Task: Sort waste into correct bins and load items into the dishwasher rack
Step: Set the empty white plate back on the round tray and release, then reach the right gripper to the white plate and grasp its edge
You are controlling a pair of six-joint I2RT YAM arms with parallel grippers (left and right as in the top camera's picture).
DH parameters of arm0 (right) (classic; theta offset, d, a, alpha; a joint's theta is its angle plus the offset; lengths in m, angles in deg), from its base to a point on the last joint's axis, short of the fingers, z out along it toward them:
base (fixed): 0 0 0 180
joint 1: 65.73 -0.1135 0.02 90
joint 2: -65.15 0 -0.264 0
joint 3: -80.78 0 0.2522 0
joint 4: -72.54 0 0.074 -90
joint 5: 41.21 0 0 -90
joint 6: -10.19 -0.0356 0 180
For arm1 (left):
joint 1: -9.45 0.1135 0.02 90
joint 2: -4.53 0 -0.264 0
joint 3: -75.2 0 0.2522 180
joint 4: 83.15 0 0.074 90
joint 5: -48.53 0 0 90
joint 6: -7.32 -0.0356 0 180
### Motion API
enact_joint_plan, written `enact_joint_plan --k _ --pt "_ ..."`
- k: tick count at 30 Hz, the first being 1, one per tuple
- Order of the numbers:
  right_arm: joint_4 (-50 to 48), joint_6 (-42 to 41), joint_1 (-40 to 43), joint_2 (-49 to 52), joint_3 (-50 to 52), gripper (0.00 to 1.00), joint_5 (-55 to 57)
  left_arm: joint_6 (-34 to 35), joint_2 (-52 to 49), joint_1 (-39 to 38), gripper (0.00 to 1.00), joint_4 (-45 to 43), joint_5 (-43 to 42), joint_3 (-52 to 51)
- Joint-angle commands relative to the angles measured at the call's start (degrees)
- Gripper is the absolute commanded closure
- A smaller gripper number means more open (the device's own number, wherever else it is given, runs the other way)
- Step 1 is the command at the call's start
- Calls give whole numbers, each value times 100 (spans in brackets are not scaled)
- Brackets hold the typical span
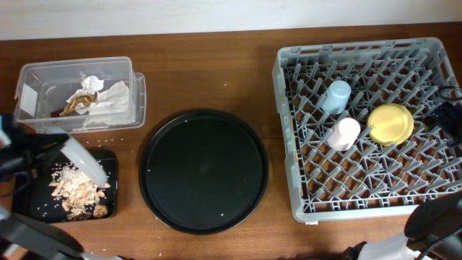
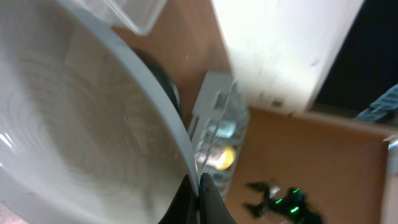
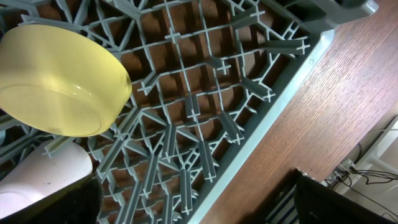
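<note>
My left gripper [image 2: 199, 200] is shut on the rim of the pale grey plate [image 2: 74, 124]. It holds the plate [image 1: 81, 159] tilted over the shallow black tray [image 1: 110, 165], where beige-brown food scraps [image 1: 78, 193] lie. The clear tub [image 1: 76, 92] holds white napkins [image 1: 108, 101] and a gold-brown wrapper [image 1: 78, 105]. The grey dishwasher rack [image 1: 368, 195] holds the light-blue cup [image 1: 336, 96], the pink cup [image 1: 344, 133] and the yellow bowl [image 1: 391, 123]. My right gripper [image 3: 193, 208] is open and empty over the rack's right side, near the bowl [image 3: 62, 81] and the pink cup [image 3: 37, 174]. No chopsticks show.
The large round black tray [image 1: 203, 170] lies between the bins and the rack. The rack's right rim [image 3: 280, 106] borders bare wooden table. A white wall runs along the table's far edge.
</note>
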Motion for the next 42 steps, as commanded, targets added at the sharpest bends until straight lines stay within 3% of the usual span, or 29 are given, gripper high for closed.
enact_joint_plan --k 1,3,6,7,8,10,13,14,16,18,20,21,24,27,28,29,33,36,38,41,42 --pt "2 -52 22 68 17 1 33 140 785 -994 99 28 658 -81" --pt "2 -52 22 68 17 1 31 522 1150 -2319 100 24 1362 -81" --pt "2 -52 22 68 17 1 33 804 1217 -3978 99 -378 1641 -109" --pt "2 -52 22 68 17 1 31 1283 1217 -4457 99 -706 1906 -181" --pt "2 -52 22 68 17 1 31 2260 1217 -5233 100 -1272 2586 -385" --pt "2 -52 22 68 17 1 31 3574 1211 -6352 100 -2092 3626 -859" --pt "2 -52 22 68 17 1 31 4559 1163 -7753 99 -3399 4898 -1628" --pt "2 -52 22 68 17 1 31 4680 1163 -8078 95 -3781 5195 -1829" --pt "0 -52 22 68 17 1 31 4680 1163 -8588 70 -4297 5722 -1974" --pt "2 -52 22 68 17 1 31 4682 1163 -8782 58 -4457 6011 -1974" --pt "2 -52 22 68 17 1 33 4680 1163 -8819 36 -4483 6065 -1974" --pt "2 -52 22 68 17 1 33 4680 1165 -8797 32 -4478 6063 -1971" --pt "2 -52 22 68 17 1 31 4680 1342 -8430 32 -4009 6137 -1694" --pt "2 -52 22 68 17 1 33 4680 1740 -7499 31 -2765 7163 -979" --pt "2 -52 22 68 17 1 31 4682 1899 -7049 21 -2396 7337 -789" --pt "2 -52 22 68 17 1 31 4682 2046 -6610 1 -2188 7346 -715" --pt "-37 -55 22 68 17 1 -46 4680 2299 -4927 1 -1751 7326 -713" --pt "-79 -57 20 68 17 1 -299 4680 2288 -4472 1 -1668 6968 -713" --pt "-79 -55 20 68 17 1 -1816 4680 2288 -4441 1 -1668 6961 -713" --pt "308 61 15 68 17 1 -3167 4680 2288 -4441 1 -1668 6961 -713" --pt "516 509 -39 68 17 4 -3733 4680 2288 -4441 1 -1668 6961 -713"
